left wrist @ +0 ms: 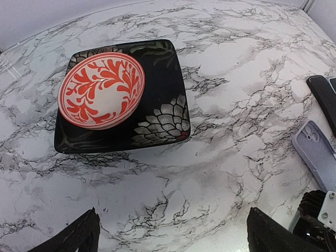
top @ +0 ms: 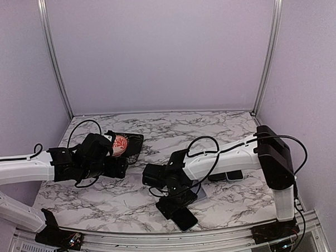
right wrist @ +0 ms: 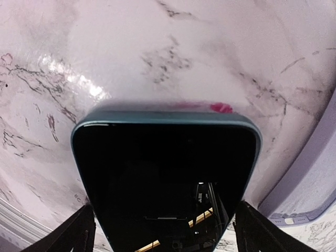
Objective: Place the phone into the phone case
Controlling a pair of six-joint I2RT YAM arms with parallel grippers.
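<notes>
I work inside a small robotics lab test cell rather than a home or a shop. Plain lavender walls (top: 164, 48) close in three sides, joined at the back corners by bare aluminium posts (top: 53, 58). My two white arms (top: 225, 157) are bolted to an aluminium rail (top: 162, 240) at the near edge of a marble-patterned tabletop (top: 212, 124), with loose black cables (top: 205, 138) looping over them and exposed wiring (top: 70, 240) at the bases.

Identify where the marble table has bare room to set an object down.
Bare: the far strip of table between plate and right wall, and the near-left corner. Crowded: near centre, around phone, case and right hand.
</notes>
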